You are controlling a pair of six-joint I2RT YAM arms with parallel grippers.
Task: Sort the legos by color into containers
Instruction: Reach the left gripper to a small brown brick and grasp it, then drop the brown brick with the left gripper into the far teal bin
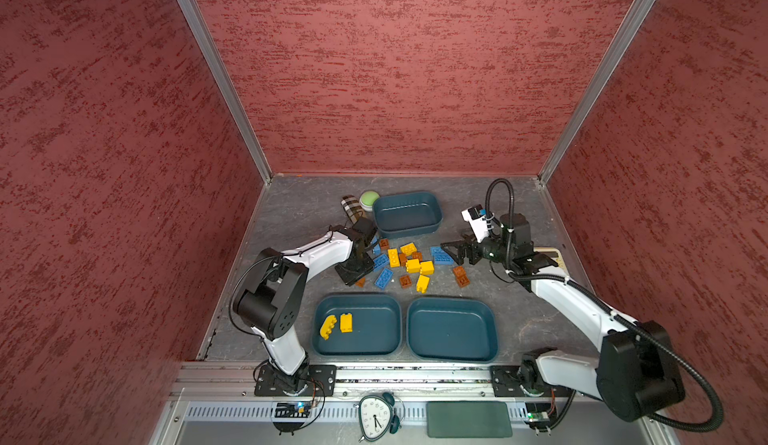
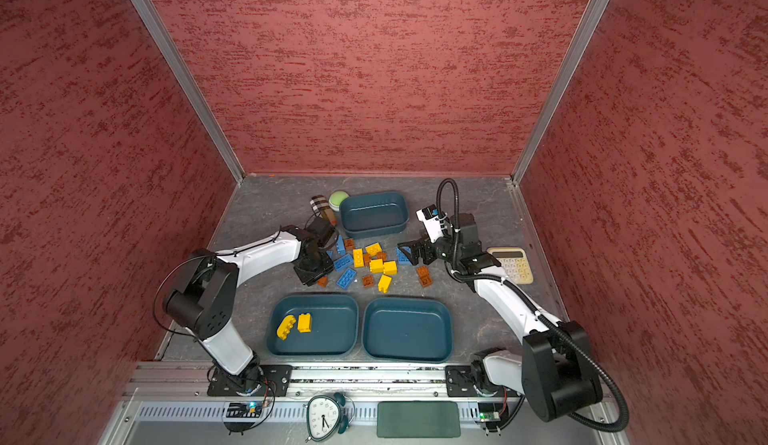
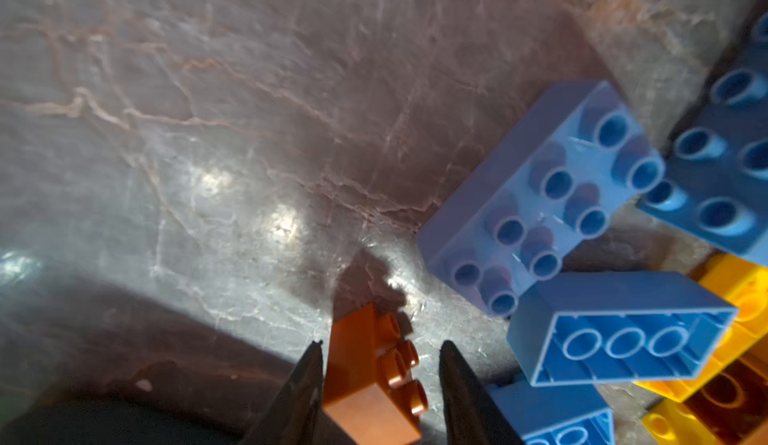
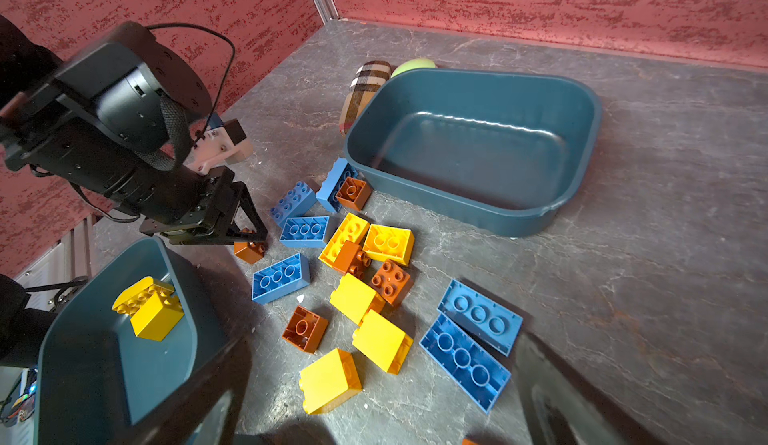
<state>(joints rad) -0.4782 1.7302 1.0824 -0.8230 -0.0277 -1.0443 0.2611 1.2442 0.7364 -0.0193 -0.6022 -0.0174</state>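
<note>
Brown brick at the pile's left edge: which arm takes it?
Left. The left gripper straddles the brown brick, jaws low on either side. The right gripper hangs open, farther off.

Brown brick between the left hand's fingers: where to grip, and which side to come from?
From straight above, the way the left hand straddles the brown brick. It lies on its side, studs pointing at one finger. Pinch low across the stud face and the opposite face. A quarter-turn onto the smooth end walls would probably seat flatter.
</note>
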